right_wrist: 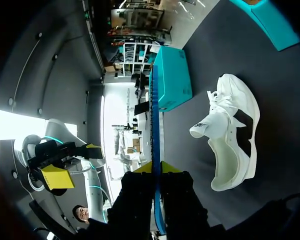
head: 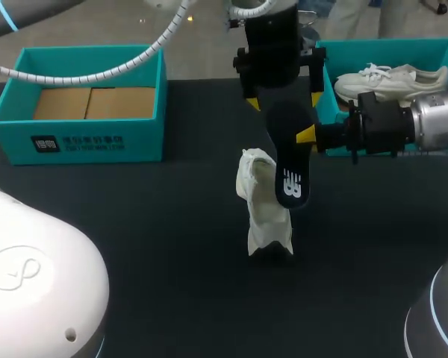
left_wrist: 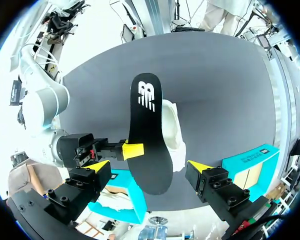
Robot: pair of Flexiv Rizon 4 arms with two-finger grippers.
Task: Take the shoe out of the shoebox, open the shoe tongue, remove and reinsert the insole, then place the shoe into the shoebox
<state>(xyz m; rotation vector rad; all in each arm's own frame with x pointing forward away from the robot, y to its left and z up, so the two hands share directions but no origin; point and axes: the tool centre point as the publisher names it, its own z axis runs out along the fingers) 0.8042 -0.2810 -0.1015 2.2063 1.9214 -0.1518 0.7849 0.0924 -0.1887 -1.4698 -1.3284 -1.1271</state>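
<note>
A dark insole (head: 287, 175) hangs in the air over the middle of the table, my right gripper (head: 308, 136) shut on its edge. In the right wrist view the insole (right_wrist: 155, 125) shows edge-on between that gripper's (right_wrist: 157, 167) fingers. My left gripper (head: 284, 101) hangs above it, open, its fingers (left_wrist: 97, 166) standing wide on either side of the insole (left_wrist: 147, 135) without touching it. Below the insole a white shoe (head: 265, 212) lies on the black table with its tongue pulled up (right_wrist: 230, 135). The teal shoebox (head: 433, 52) at the back right holds a second white shoe (head: 392, 78).
A second teal box (head: 82, 145) with a cardboard insert stands at the back left. The black table top (head: 157, 224) stretches bare in front of it and around the shoe.
</note>
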